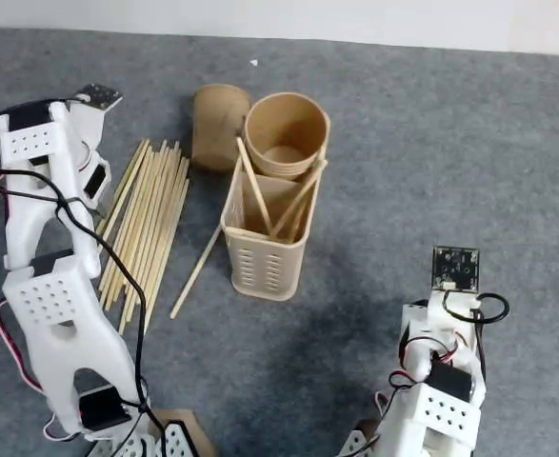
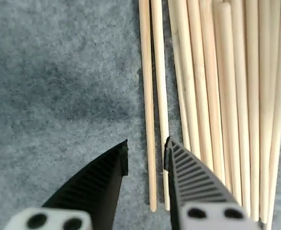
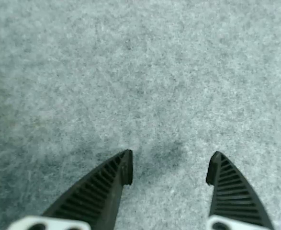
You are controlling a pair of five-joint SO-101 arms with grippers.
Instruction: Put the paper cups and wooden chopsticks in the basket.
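A beige slotted basket [image 1: 260,267] stands mid-table with three chopsticks [image 1: 293,205] leaning inside it. A stack of paper cups [image 1: 287,133] sits upright at its far end, and another paper cup [image 1: 218,124] lies on its side just left of that. A pile of wooden chopsticks [image 1: 146,224] lies left of the basket, with one loose chopstick [image 1: 196,269] between them. My left gripper [image 2: 146,153] is open low over the pile's edge, and two chopsticks run between its fingertips. My right gripper [image 3: 170,167] is open over bare carpet, right of the basket.
Grey carpet [image 1: 431,143] covers the table. The left arm [image 1: 50,286] stretches along the left side beside the pile, and the right arm [image 1: 446,381] sits at the near right. A cardboard piece [image 1: 189,419] shows at the near edge.
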